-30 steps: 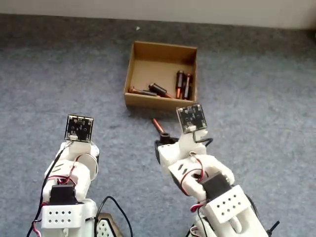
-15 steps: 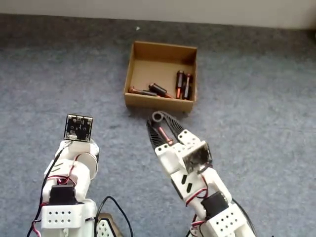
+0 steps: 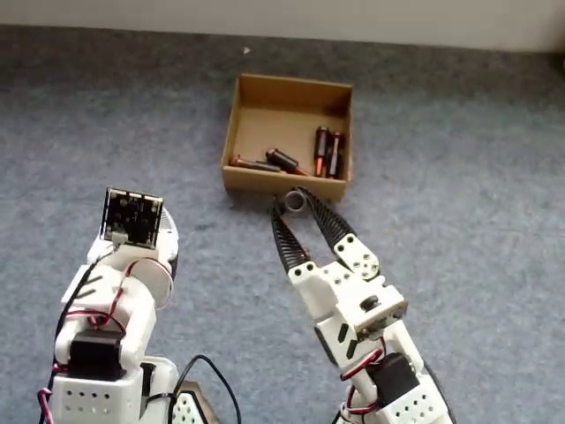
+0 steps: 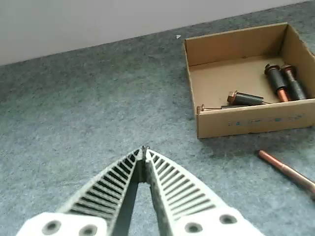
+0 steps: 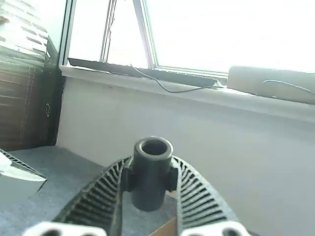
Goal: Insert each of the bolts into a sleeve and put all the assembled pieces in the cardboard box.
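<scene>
The dark sleeve [image 3: 294, 202] had moved upward. A second earlier it hung low beneath the downturned wrist, short of the box. Half a second earlier it was out at the fingertips, seemingly near the front wall. Now it was held high above the table, only appearing next to that wall in the high view. The right hand [image 3: 295, 205] was clamped on it, one ribbed finger on each side, and had swung from pointing down to stretching out flat toward the box. In the right wrist view the sleeve [image 5: 149, 187] stood between the fingers of the right hand [image 5: 151, 169] with its hollow end showing and a corner of the box [image 5: 166, 229] below it.

The loose copper-coloured bolt [image 4: 284, 168] lay on the grey carpeted table [image 4: 74, 113] in front of the box [image 4: 246, 123], apart from it. In the high view the right hand reached out above that stretch of table. Inside the box the assembled pieces [image 3: 284, 160] lay as before, along the front and right walls.

The left hand [image 4: 143, 153] had its fingers pressed together on nothing, pointing at bare carpet well apart from the box. The left arm's camera board [image 3: 132, 217] had shifted slightly since the earlier frames. Behind the sleeve stood a pale wall [image 5: 246, 147] and a bright window [image 5: 221, 29] with a cable along the sill.
</scene>
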`<state>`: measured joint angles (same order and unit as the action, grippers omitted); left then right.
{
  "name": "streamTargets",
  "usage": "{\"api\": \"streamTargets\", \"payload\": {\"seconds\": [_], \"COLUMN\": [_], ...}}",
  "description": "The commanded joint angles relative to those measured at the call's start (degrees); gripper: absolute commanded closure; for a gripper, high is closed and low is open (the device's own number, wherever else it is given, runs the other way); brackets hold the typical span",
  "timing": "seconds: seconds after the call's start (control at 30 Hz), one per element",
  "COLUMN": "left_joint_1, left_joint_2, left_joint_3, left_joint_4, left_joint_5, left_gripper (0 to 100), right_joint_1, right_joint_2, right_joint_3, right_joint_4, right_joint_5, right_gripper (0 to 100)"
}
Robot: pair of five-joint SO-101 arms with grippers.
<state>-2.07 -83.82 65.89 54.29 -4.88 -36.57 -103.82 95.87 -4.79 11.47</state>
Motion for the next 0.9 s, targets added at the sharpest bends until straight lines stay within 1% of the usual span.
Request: {"api": "streamTargets", "payload": {"seconds": [0.0,0.17,0.23,0.3,0.47,0.5,0.57,0.63,0.77,0.87], "left_joint_1": [4.62,9.45,11.38,13.05,15.52,15.78,15.87,15.87,16.04,17.27], "left_joint_2": [17.54,38.55,45.32,51.38,65.01,67.56,72.31,76.79,85.67,92.26], "left_joint_3": [-14.11,-24.92,-27.91,-30.9,-37.05,-38.2,-40.84,-44.09,-51.38,-56.66], "left_joint_4": [2.9,5.36,5.19,5.01,5.36,5.36,5.1,5.01,5.36,5.54], "left_joint_5": [0.0,0.53,3.25,5.01,10.11,10.02,8.44,4.48,-5.71,-15.91], "left_gripper": [97,97,97,96,86,86,85,85,85,85], "right_joint_1": [-0.04,-0.04,0.04,1.71,8.66,10.15,13.58,17.71,26.77,31.96], "right_joint_2": [-1.45,-1.45,-1.45,-1.45,-1.45,-1.45,-1.36,-1.36,-1.27,-1.27], "right_joint_3": [8.66,8.66,8.66,8.66,8.66,8.66,8.66,8.66,8.66,8.66], "right_joint_4": [-4.53,-8.13,-7.96,-7.87,-7.87,-7.87,-7.87,-7.78,-7.69,-6.11], "right_joint_5": [0.79,9.14,9.49,9.49,9.41,9.23,6.42,2.11,-6.33,-12.04], "right_gripper": [99.4,99.4,99.4,99.4,99.4,99.4,99.4,99.4,99.4,99.4]}}
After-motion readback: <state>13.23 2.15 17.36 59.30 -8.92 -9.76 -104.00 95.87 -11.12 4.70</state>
